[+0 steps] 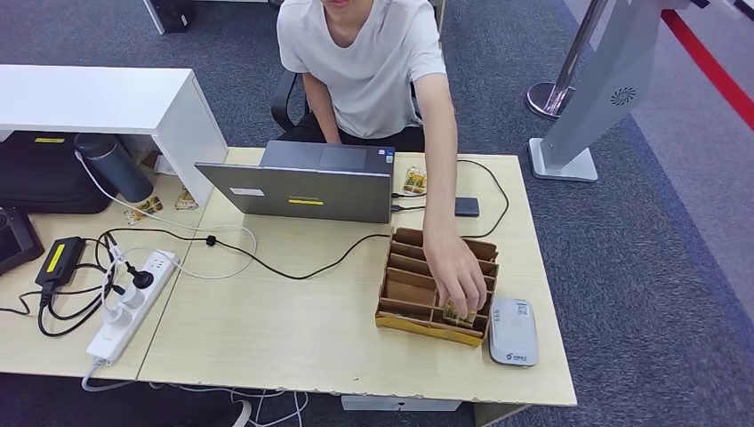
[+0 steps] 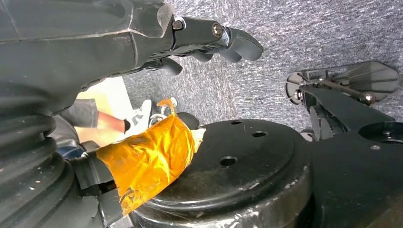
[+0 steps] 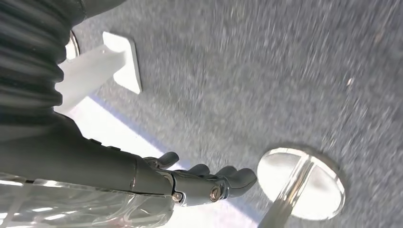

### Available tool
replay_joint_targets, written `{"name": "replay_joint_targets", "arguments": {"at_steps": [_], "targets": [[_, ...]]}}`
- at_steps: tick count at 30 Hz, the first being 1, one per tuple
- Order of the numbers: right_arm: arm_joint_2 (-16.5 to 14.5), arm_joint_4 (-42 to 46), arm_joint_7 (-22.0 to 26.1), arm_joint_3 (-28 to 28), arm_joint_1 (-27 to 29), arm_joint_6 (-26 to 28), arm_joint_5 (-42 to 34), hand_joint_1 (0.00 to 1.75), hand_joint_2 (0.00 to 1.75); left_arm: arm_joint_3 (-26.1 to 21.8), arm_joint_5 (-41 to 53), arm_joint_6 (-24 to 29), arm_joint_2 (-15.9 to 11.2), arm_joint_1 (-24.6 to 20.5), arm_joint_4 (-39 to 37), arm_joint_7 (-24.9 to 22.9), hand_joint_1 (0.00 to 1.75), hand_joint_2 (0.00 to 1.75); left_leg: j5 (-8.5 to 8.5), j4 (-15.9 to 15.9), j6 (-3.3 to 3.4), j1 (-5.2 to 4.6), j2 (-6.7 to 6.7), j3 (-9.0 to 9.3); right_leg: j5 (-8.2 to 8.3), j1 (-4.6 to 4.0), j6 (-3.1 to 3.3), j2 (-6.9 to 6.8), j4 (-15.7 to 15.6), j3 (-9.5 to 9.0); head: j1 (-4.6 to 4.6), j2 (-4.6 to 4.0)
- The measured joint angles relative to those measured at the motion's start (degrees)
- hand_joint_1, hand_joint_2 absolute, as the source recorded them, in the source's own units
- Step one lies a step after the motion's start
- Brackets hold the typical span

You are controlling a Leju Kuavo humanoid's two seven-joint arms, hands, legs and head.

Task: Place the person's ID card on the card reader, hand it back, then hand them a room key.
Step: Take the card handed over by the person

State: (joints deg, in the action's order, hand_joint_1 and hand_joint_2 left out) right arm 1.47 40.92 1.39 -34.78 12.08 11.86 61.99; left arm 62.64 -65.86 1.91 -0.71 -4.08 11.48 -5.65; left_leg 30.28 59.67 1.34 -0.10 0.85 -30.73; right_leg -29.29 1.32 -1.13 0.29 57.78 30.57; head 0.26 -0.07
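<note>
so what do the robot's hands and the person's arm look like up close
The left hand and right hand each have dark grey fingers with silver screws, behind a grey ribbed cover. Orange tape wraps a part near the left wrist. The person wears a white short-sleeved T-shirt.

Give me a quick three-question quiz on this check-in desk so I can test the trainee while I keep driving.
1. True or false: the person's hand is reaching into the cardboard organizer.
2. Which item lies right beside the organizer, on the side away from the laptop? A) card reader B) power strip C) dark bottle
3. Fill in: the left hand and right hand hang over grey ____, holding nothing.

Key: 1 true; 2 A; 3 carpet.
</note>
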Motion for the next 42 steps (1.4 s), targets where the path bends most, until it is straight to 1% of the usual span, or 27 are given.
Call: {"name": "replay_joint_targets", "arguments": {"at_steps": [3,6,13,18,22,27,32,36,40,41,42], "targets": [[1.43,1.27,2.13,-4.87,-0.13,-0.81,3.59,0.00,1.75,0.52,-0.17,-0.91,-0.35,0.01,-0.11,0.34,0.00,1.75,0.00,0.01,0.00,-0.02,0.01,0.00,0.00,0.01,0.00,-0.01,0.00,0.00,-0.01,0.00],[3.50,2.31,4.69,-9.78,-0.50,-1.30,7.02,0.00,1.75,1.22,-0.28,-1.73,-0.66,0.03,-0.33,0.70,0.00,1.75,0.00,0.01,0.00,-0.02,0.01,0.00,0.00,0.01,0.00,-0.01,0.00,0.01,0.01,0.00],[9.81,3.32,11.68,-21.10,-2.39,-1.47,14.28,0.00,1.75,2.73,-0.34,-3.55,-1.41,0.03,-0.54,1.73,0.00,1.75,0.01,0.03,0.01,-0.06,0.00,0.00,0.01,0.01,-0.01,0.00,0.00,0.00,-0.01,0.00],[14.41,4.73,17.00,-28.21,-5.11,-1.10,18.99,0.00,1.75,3.99,-0.38,-4.95,-1.84,0.01,-0.84,2.52,0.00,1.75,0.00,0.03,0.01,-0.10,0.00,0.01,0.02,0.01,-0.02,0.00,0.00,0.00,-0.01,0.00],[15.91,9.51,21.58,-31.79,-7.29,-1.09,21.16,0.00,1.75,4.74,-0.55,-5.67,-1.93,0.00,-0.99,3.20,0.00,1.75,0.00,0.03,0.01,-0.13,0.00,0.02,0.03,0.01,-0.04,0.00,0.00,0.00,0.01,0.00],[16.03,18.39,25.06,-32.28,-8.39,-2.04,20.64,0.00,1.75,5.61,-0.69,-5.92,-1.94,-0.02,-0.99,3.87,0.00,1.75,-0.01,0.03,0.02,-0.13,0.04,0.02,0.03,0.00,-0.04,-0.04,0.01,0.00,-0.01,0.00],[15.90,26.99,25.99,-30.99,-8.29,-3.21,18.00,0.00,1.75,6.21,-0.81,-6.00,-1.92,-0.08,-0.99,4.28,0.00,1.75,-0.01,0.03,0.01,-0.13,0.03,0.02,0.03,0.00,-0.03,-0.03,0.01,0.00,0.00,0.00],[15.73,33.92,26.38,-28.19,-7.50,-3.11,14.58,0.00,1.75,6.40,-1.17,-6.04,-1.84,-0.10,-0.99,4.58,0.00,1.75,-0.01,0.03,0.02,-0.13,0.03,0.01,0.03,0.01,-0.04,-0.03,0.01,0.00,-0.02,0.00],[15.74,40.42,24.63,-23.07,-5.95,-1.81,11.35,0.00,1.75,6.45,-1.60,-6.04,-1.75,-0.12,-0.99,4.62,0.00,1.75,-0.01,0.03,0.02,-0.12,0.03,0.00,0.03,0.00,-0.04,-0.04,0.02,-0.01,-0.01,0.00],[15.76,41.83,23.88,-21.49,-5.48,-1.32,10.72,0.00,1.75,6.47,-1.67,-6.03,-1.74,-0.12,-0.99,4.62,0.00,1.31,-0.01,0.03,0.02,-0.12,0.03,0.01,0.03,0.00,-0.04,-0.04,0.02,-0.01,-0.02,0.00],[15.79,43.11,23.07,-19.87,-5.01,-0.82,10.15,0.00,1.75,6.51,-1.76,-6.02,-1.75,-0.12,-0.99,4.62,0.00,1.31,-0.02,0.03,0.02,-0.12,0.03,0.01,0.03,0.00,-0.04,-0.04,0.02,-0.02,-0.01,0.00]]}}
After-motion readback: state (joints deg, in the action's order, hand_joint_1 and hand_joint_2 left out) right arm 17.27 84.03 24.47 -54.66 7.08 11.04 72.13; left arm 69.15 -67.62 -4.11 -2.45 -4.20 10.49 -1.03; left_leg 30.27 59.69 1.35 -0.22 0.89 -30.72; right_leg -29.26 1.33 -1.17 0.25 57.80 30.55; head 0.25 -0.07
